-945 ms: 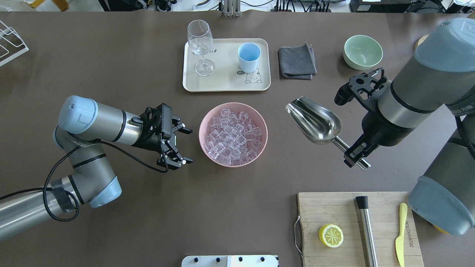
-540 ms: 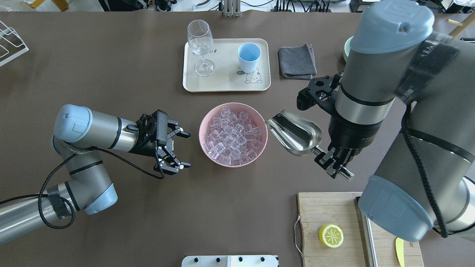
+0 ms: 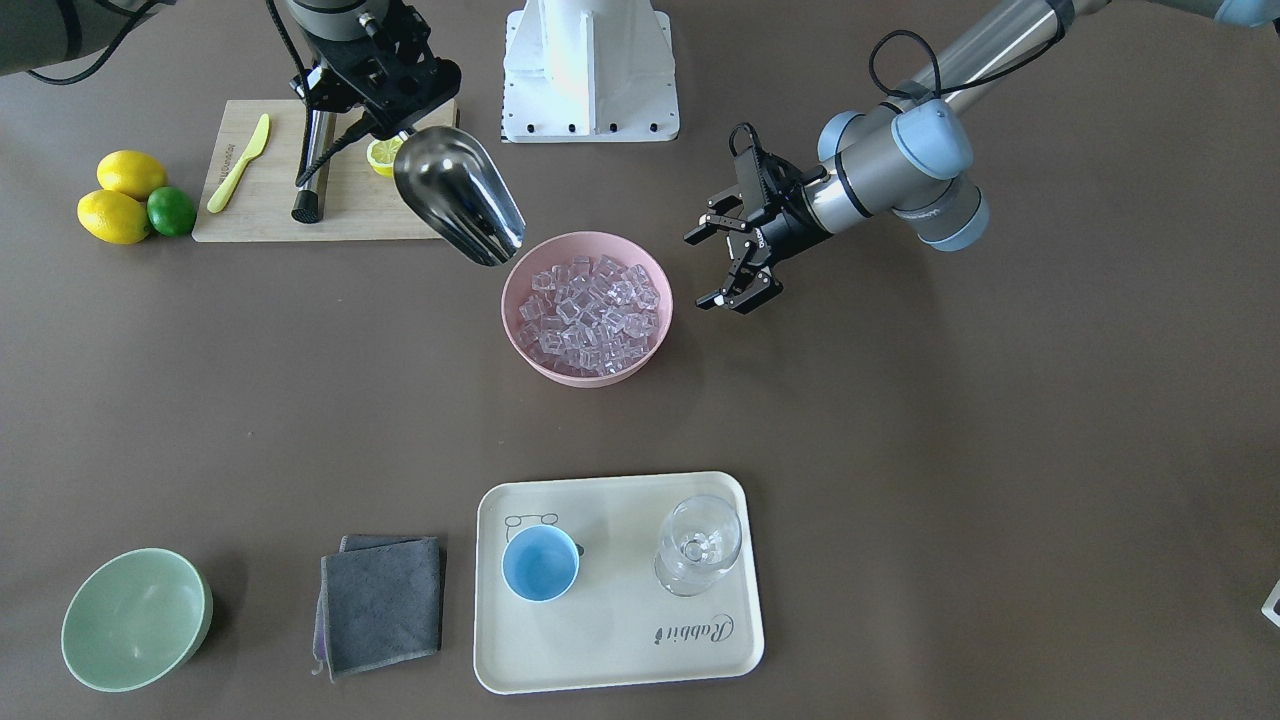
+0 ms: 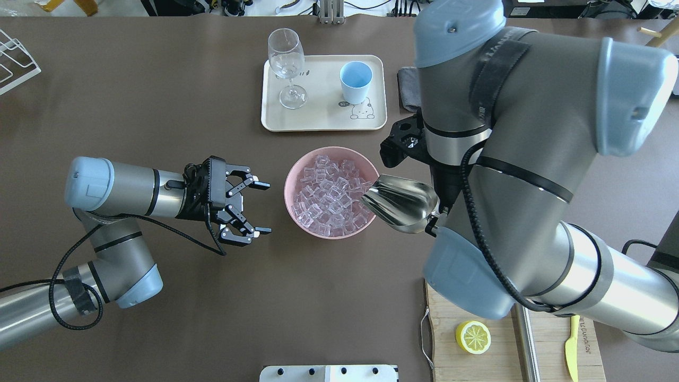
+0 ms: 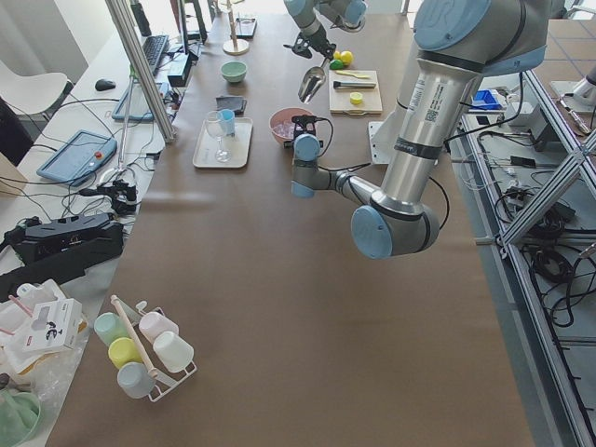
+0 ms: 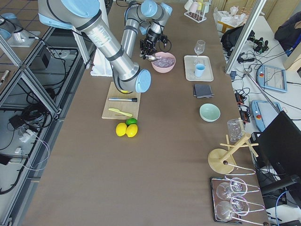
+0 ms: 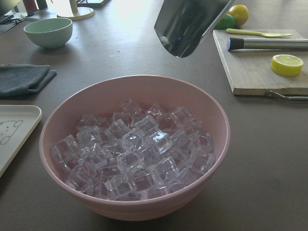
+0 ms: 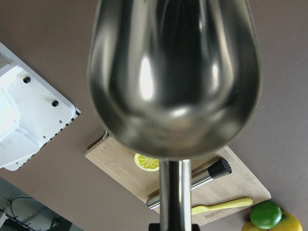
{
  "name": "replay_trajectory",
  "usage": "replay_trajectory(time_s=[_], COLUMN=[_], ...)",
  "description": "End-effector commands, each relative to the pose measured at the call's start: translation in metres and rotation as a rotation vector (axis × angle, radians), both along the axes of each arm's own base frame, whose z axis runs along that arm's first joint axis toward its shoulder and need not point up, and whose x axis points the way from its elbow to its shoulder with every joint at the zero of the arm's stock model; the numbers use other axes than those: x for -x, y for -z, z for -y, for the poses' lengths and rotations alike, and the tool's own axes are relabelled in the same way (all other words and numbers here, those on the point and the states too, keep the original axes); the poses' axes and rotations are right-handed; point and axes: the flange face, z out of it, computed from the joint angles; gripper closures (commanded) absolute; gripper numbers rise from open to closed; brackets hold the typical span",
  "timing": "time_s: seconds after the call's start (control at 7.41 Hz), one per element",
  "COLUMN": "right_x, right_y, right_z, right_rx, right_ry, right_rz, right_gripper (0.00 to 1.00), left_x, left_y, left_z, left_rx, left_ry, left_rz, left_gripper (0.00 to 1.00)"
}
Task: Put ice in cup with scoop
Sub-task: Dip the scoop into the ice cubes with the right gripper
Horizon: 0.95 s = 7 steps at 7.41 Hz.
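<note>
The ice (image 4: pixel 331 193) fills a pink bowl (image 4: pixel 289 180) at mid-table, seen close up in the left wrist view as ice (image 7: pixel 134 154). My right gripper (image 3: pixel 383 122) is shut on the handle of the steel scoop (image 4: pixel 403 204). The scoop's trough (image 8: pixel 173 72) is empty, and its mouth hangs tilted down just above the bowl's right rim. My left gripper (image 4: pixel 268 208) stands open left of the bowl, holding nothing. The light-blue cup (image 4: pixel 355 80) stands upright on a cream tray (image 4: pixel 318 119) beyond the bowl.
A wine glass (image 4: pixel 286 58) shares the tray with the cup. A grey cloth (image 3: pixel 380 600) and a pale green bowl (image 3: pixel 135 618) lie beside the tray. A cutting board (image 3: pixel 270 215) carries a lemon half, yellow knife and steel rod, with whole lemons and a lime (image 3: pixel 125 200) beside it.
My right arm has swung left, carrying the scoop from well right of the bowl to its right rim. The left gripper drifted slightly left and stayed open.
</note>
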Motion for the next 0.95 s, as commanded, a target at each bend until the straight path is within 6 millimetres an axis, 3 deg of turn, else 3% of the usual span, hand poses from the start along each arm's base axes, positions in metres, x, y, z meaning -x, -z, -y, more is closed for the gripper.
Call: replay_trajectory(time_s=[0.0, 0.27, 0.81], right_x=[0.024, 0.040, 0.063], right_y=[0.008, 0.018, 0.020], right_z=[0.023, 0.039, 0.057], right_rx=[-0.031, -0.039, -0.009], right_ry=[0.190, 0.220, 0.226], right_rz=[-0.096, -0.137, -0.196], right_gripper=[1.00, 1.00, 1.00], left_x=[0.000, -0.001, -0.010], left_y=[-0.018, -0.021, -0.032], left_z=[-0.003, -0.002, 0.003], left_rx=[-0.006, 0.000, 0.018], left_ry=[-0.002, 0.010, 0.011], left_rz=[-0.008, -0.004, 0.019], left_gripper=[0.02, 0.02, 0.02])
